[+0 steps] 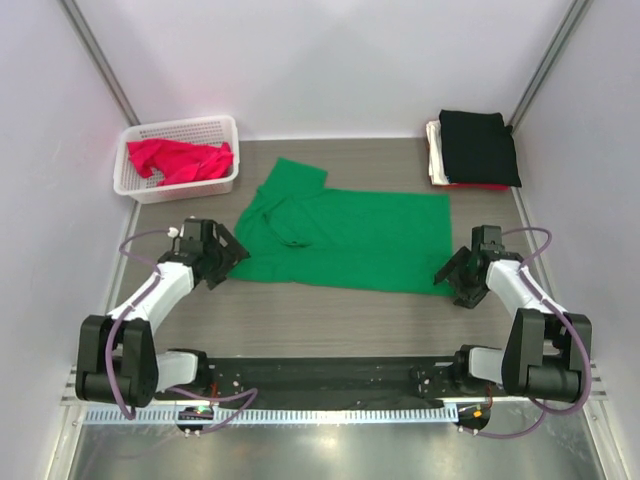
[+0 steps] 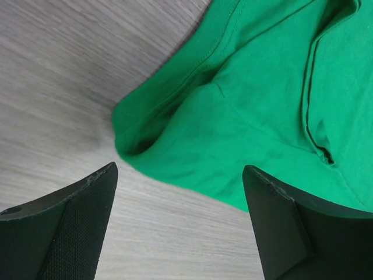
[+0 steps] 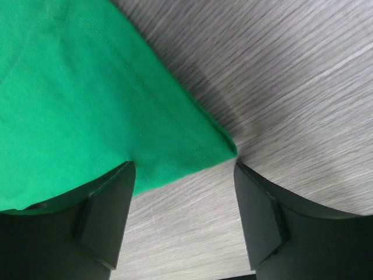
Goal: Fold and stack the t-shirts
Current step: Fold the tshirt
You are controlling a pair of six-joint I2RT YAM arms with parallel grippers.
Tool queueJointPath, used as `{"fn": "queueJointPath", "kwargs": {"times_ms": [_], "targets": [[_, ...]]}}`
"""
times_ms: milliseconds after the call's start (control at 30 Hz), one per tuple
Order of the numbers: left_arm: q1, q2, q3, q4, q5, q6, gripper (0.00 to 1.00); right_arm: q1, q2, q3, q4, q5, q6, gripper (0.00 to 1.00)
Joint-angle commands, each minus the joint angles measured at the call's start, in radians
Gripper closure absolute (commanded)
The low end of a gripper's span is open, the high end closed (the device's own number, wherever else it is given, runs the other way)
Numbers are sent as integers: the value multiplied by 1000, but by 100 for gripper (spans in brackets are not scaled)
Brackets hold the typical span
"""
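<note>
Okay, green t-shirt (image 1: 340,235) is limp, light cloth; I'd pinch its near corners. Both my left gripper (image 2: 180,168) and right gripper (image 3: 184,165) gape apart, probably not touching it.

Spread t-shirt (image 1: 345,240) at centre, basket (image 1: 182,190) behind left holding a crumpled t-shirt (image 1: 180,160), folded stack (image 1: 478,146) behind right

Left arm (image 1: 158,287), right arm (image 1: 516,285), jaws agape (both)
</note>
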Motion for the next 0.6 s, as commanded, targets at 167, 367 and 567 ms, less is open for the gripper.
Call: {"fn": "queueJointPath", "kwargs": {"times_ms": [167,367,567], "targets": [[4,67,-25,144,13,-59,25,-17,64,-12,80,34,11,56],[4,79,-37,161,-33,-82,77,-19,89,30,79,59,10,94],[4,49,216,-109,-143,27,100,-20,83,256,-38,82,-12,99]]}}
